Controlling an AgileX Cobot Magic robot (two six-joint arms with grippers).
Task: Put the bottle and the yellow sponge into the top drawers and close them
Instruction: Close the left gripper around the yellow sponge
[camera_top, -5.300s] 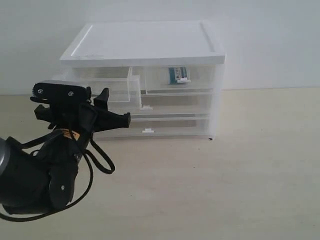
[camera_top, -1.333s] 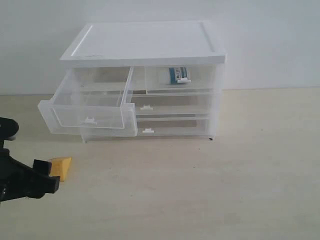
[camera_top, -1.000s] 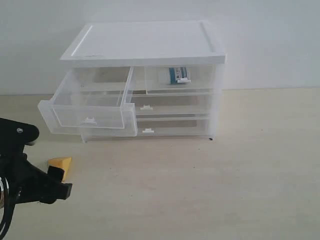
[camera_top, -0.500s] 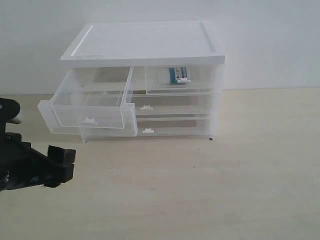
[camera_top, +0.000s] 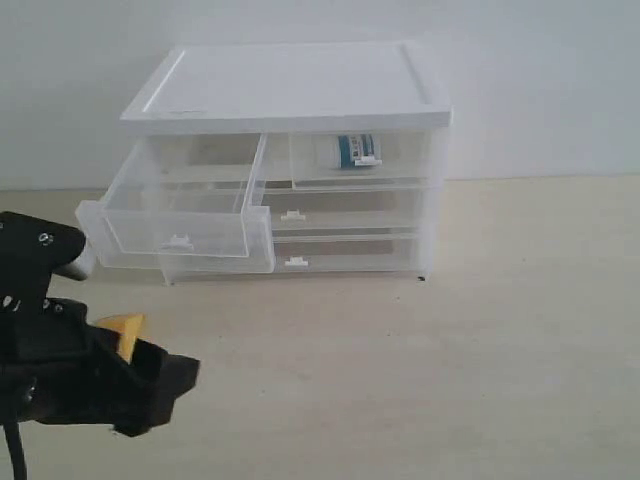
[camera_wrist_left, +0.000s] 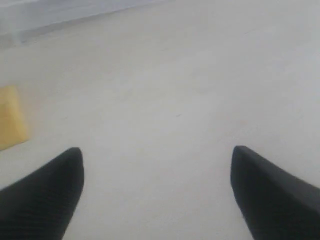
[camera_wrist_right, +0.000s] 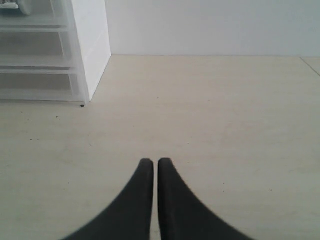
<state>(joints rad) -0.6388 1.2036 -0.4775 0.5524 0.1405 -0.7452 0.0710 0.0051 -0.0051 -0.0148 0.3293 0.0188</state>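
Observation:
The yellow sponge (camera_top: 124, 329) lies on the table in front of the drawer unit, partly hidden behind my left arm. It also shows at the edge of the left wrist view as the sponge (camera_wrist_left: 11, 123), off to one side of the fingers. My left gripper (camera_top: 165, 385) (camera_wrist_left: 157, 150) hovers low over bare table, open wide and holding nothing. The left top drawer (camera_top: 176, 216) is pulled out and looks empty. The right top drawer (camera_top: 360, 158) is closed, with the bottle (camera_top: 349, 150) lying inside. My right gripper (camera_wrist_right: 155, 161) is shut on nothing and does not appear in the exterior view.
The white drawer unit (camera_top: 290, 90) stands at the back against the wall, with two full-width drawers (camera_top: 345, 215) closed below. Its corner (camera_wrist_right: 90, 50) shows in the right wrist view. Beige tabletop (camera_top: 450, 350) stretches to the right and front.
The left arm has left the pulled-out drawer, dropped to the table at the left and moved right and nearer the camera. The sponge, hidden half a second ago, shows again above the gripper.

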